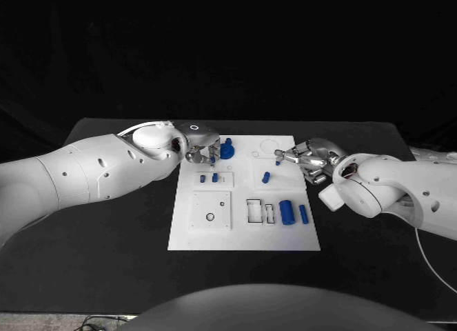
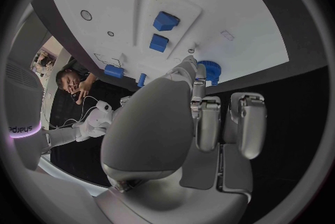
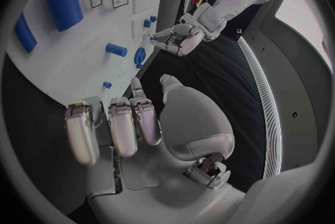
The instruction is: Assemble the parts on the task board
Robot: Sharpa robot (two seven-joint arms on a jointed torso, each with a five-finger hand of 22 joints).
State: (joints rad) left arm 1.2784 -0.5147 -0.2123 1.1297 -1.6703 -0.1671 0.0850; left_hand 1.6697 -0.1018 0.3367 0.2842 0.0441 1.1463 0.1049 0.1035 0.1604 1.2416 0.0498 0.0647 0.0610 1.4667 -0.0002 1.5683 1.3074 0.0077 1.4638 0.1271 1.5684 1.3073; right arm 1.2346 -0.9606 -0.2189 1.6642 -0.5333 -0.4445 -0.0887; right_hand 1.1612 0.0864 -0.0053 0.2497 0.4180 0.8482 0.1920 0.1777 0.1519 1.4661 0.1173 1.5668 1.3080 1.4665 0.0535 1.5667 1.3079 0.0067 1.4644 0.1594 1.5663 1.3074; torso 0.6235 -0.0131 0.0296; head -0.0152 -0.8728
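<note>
The white task board [image 1: 243, 231] lies in the middle of the table. At its far left corner stands a blue gear-shaped part [image 1: 226, 147] [image 2: 209, 71] [image 3: 139, 56]. My left hand [image 1: 199, 150] [image 2: 183, 118] hovers just beside it, one fingertip [image 2: 191, 62] close to the gear and a small blue peg in its grasp. My right hand [image 1: 309, 159] [image 3: 139, 123] is over the board's far right edge, fingers apart and empty. A tiny blue piece [image 1: 278, 162] [image 3: 106, 85] lies on the board just off its fingertips. A blue peg [image 1: 266, 177] [image 3: 116, 49] lies nearby.
Two small blue blocks [image 1: 202, 178] [image 1: 214, 177] stand in the board's left part. A thick blue cylinder [image 1: 287, 211] and a thin blue bar [image 1: 304, 214] lie at the near right, beside two empty rectangular slots [image 1: 255, 210]. A dark ring [image 1: 209, 217] sits near left.
</note>
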